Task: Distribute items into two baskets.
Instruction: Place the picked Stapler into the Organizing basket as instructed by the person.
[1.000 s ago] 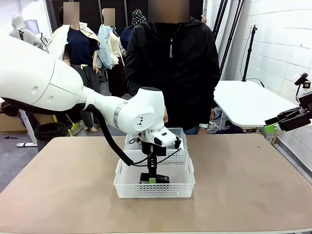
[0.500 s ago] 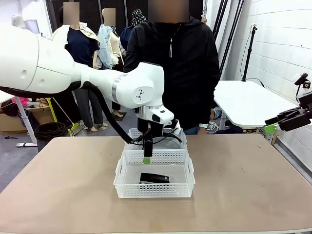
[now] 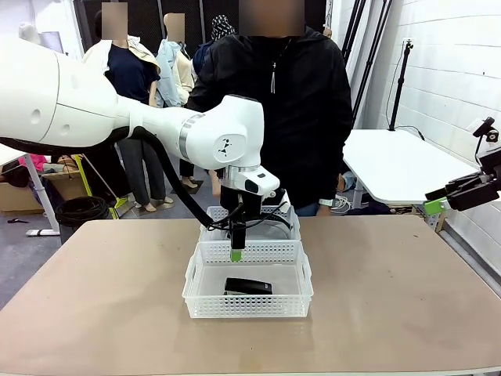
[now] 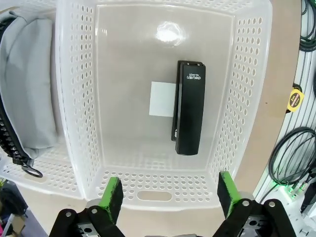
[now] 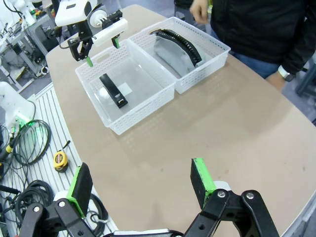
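The black stapler-like block [image 3: 248, 286] [image 4: 189, 106] [image 5: 113, 90] lies flat on the floor of the near white basket [image 3: 249, 306] [image 4: 238, 98] [image 5: 148, 106], beside a white label [image 4: 162, 98]. My left gripper [image 3: 236, 249] [image 4: 169, 196] [image 5: 102, 52] hangs open above that basket, holding nothing. The far basket [image 3: 286, 213] [image 4: 44, 173] [image 5: 210, 59] holds a grey pouch [image 4: 29, 84] [image 5: 170, 53] with a thin black curved band [image 5: 180, 42] along its top. My right gripper [image 3: 458, 196] [image 5: 140, 182] is open and empty, high off the table's right side.
A person in a black jacket stands at the far edge, one hand [image 5: 200, 10] near the far basket. The tan table [image 3: 391, 298] is bare around the baskets. A yellow tape measure [image 5: 59, 159] and cables [image 5: 29, 143] lie on the slotted metal platform beside the table.
My left gripper has opened, left the black block on the near basket's floor and risen out of the basket. The right arm has stayed still.
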You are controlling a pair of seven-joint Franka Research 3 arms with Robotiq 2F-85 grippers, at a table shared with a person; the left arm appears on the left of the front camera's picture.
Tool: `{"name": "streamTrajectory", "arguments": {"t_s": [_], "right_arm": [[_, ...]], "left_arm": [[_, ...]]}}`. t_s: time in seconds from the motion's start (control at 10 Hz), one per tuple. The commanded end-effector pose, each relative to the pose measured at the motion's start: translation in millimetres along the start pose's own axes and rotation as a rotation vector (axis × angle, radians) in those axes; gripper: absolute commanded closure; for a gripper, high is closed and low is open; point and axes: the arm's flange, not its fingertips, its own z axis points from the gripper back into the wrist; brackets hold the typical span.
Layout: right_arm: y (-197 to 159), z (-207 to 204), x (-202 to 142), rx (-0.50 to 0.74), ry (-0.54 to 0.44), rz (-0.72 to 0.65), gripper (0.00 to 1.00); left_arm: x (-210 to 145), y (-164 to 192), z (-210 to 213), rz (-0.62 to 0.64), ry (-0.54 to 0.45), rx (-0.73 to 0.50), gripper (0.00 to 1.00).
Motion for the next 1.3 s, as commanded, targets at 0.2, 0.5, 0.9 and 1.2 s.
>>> {"name": "streamTrajectory", "arguments": {"t_s": [0.2, 0.5, 0.9, 1.2], "right_arm": [[1, -5, -3, 0.008, -0.033, 0.010, 0.00], [1, -5, -3, 0.008, -0.033, 0.010, 0.00], [1, -5, -3, 0.008, -0.033, 0.010, 0.00], [1, -5, -3, 0.008, -0.033, 0.010, 0.00]], "left_arm": [[-1, 0, 1, -0.004, 0.000, 0.000, 0.00], [-1, 0, 1, -0.004, 0.000, 0.000, 0.00], [-3, 11, 17, 0.045, -0.014, 0.021, 0.00], [-46, 56, 71, 0.254, -0.056, 0.026, 0.00]]}}
